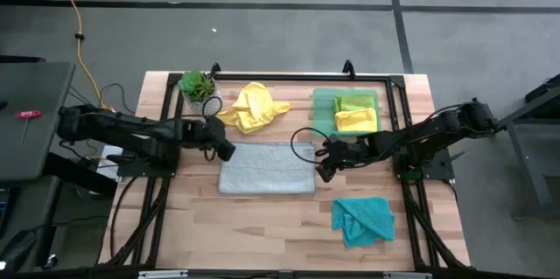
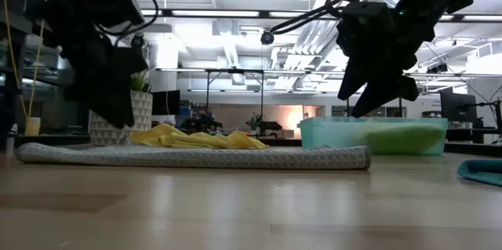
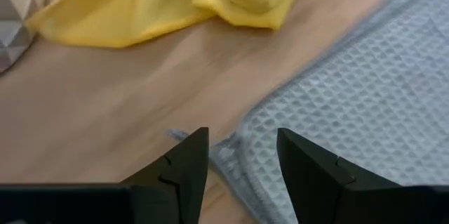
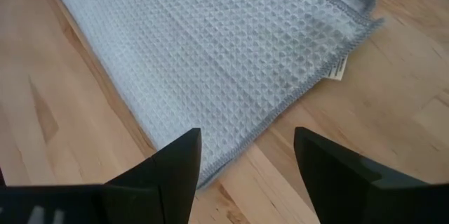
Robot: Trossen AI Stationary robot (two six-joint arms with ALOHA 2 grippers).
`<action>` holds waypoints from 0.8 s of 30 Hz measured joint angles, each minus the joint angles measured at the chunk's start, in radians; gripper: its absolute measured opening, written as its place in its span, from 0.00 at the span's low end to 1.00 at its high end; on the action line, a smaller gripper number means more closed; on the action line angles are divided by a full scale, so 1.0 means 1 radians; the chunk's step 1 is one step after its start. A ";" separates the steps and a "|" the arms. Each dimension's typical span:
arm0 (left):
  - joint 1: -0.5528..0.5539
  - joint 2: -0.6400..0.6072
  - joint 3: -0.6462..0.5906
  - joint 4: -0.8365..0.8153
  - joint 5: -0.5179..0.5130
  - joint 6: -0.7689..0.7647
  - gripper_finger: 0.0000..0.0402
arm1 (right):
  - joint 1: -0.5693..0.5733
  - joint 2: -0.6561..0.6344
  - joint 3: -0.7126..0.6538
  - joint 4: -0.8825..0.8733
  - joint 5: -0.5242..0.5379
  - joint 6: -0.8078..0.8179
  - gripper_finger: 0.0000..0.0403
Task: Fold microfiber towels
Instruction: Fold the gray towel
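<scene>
Since the grey towel (image 1: 267,167) lying folded flat mid-table looks soft, light and floppy, its doubled corners seem the best hold. Left gripper (image 3: 242,171) and right gripper (image 4: 245,171) hover with fingers apart, holding nothing, at its opposite ends.

left gripper (image 3: 242,175) jaws apart, nothing between them, over the corner of the grey towel (image 3: 351,104) on the wood table (image 3: 105,112). yellow towel (image 3: 175,3) crumpled at 12 o'clock, patterned pot (image 3: 14,6) at 10 o'clock
</scene>
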 joint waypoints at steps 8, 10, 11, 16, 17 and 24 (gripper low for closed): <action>0.056 0.072 0.011 0.033 0.063 0.037 0.39 | 0.000 0.000 0.000 -0.003 0.001 -0.015 0.55; 0.062 0.087 0.011 0.033 0.070 0.037 0.39 | 0.000 0.000 0.000 -0.003 0.001 -0.014 0.55; 0.063 0.095 0.011 0.033 0.076 0.037 0.39 | 0.000 0.000 0.000 -0.003 0.001 -0.014 0.55; 0.063 0.138 0.011 0.036 0.080 0.037 0.39 | 0.000 0.001 0.000 -0.003 0.002 -0.014 0.55; 0.063 0.145 0.011 0.036 0.076 0.037 0.39 | 0.000 0.001 0.000 -0.003 0.002 -0.014 0.55; 0.063 0.156 0.011 0.078 0.042 0.037 0.33 | 0.000 0.001 0.000 -0.003 0.003 -0.011 0.55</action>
